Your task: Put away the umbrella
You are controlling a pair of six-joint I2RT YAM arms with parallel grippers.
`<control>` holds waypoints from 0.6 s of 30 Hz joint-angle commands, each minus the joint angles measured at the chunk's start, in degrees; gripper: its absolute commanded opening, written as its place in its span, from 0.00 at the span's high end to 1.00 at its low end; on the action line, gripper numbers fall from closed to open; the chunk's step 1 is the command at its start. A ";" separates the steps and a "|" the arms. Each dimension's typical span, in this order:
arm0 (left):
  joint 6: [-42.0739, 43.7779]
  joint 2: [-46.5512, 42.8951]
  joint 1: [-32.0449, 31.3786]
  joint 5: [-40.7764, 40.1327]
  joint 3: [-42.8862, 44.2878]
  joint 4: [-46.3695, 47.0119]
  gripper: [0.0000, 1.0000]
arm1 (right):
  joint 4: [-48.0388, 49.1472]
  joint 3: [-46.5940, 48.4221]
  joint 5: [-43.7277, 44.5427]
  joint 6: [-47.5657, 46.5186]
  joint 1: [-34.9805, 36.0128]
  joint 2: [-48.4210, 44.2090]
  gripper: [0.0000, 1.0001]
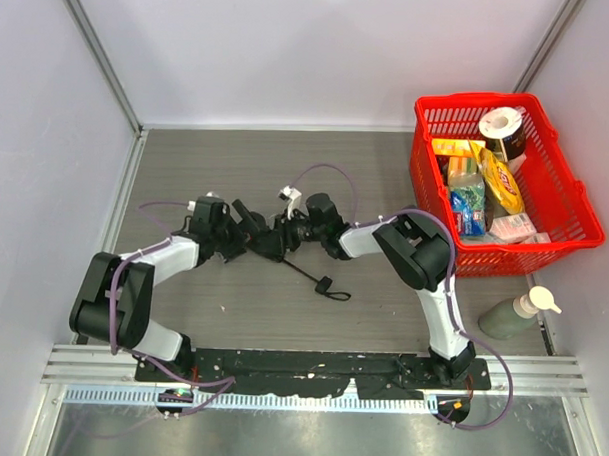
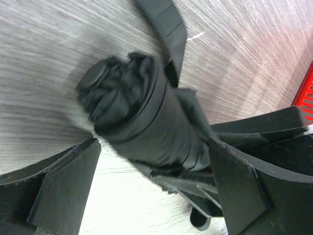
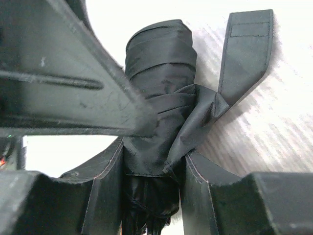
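Observation:
The black umbrella (image 1: 274, 239) lies folded on the grey table between my two grippers. Its wrist strap loop (image 1: 327, 286) trails toward the near side. In the left wrist view the rolled canopy (image 2: 142, 117) sits between my left gripper's (image 2: 151, 191) spread fingers. It touches the right finger (image 2: 244, 181), and bare table shows beside the left one. The closure strap (image 2: 166, 29) hangs loose. My right gripper (image 3: 151, 191) is shut on the umbrella (image 3: 161, 73) near its handle end, fabric pinched between both fingers. The strap tab (image 3: 247, 54) sticks out to the right.
A red basket (image 1: 570, 212) full of groceries stands at the back right, and its edge shows in the left wrist view (image 2: 305, 93). A green pump bottle (image 1: 512, 315) lies near the right arm's base. Walls close in the table on three sides.

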 commanded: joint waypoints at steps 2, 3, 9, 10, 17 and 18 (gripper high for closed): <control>0.93 7.74 0.46 -0.58 -1.53 -2.45 0.01 | -5.90 -3.47 -11.81 8.14 -0.36 7.76 0.99; 0.14 8.36 0.46 -0.58 -1.53 -2.27 0.01 | -5.11 -3.55 -12.42 8.93 -0.79 7.93 0.99; -5.12 7.84 0.46 -3.21 -4.07 -2.79 0.13 | 2.09 -5.04 -14.62 16.23 -2.73 9.17 0.99; -5.75 7.58 0.38 -3.73 -4.52 -3.23 0.16 | 3.93 -5.14 -14.88 17.80 -2.91 9.52 0.99; -5.84 8.54 0.55 -5.50 -6.28 -1.48 0.72 | 6.85 -4.79 -17.08 20.55 -3.17 10.22 0.99; -5.67 8.89 0.55 -5.50 -5.93 -1.74 0.85 | 5.72 -4.70 -17.00 20.11 -3.17 9.61 0.99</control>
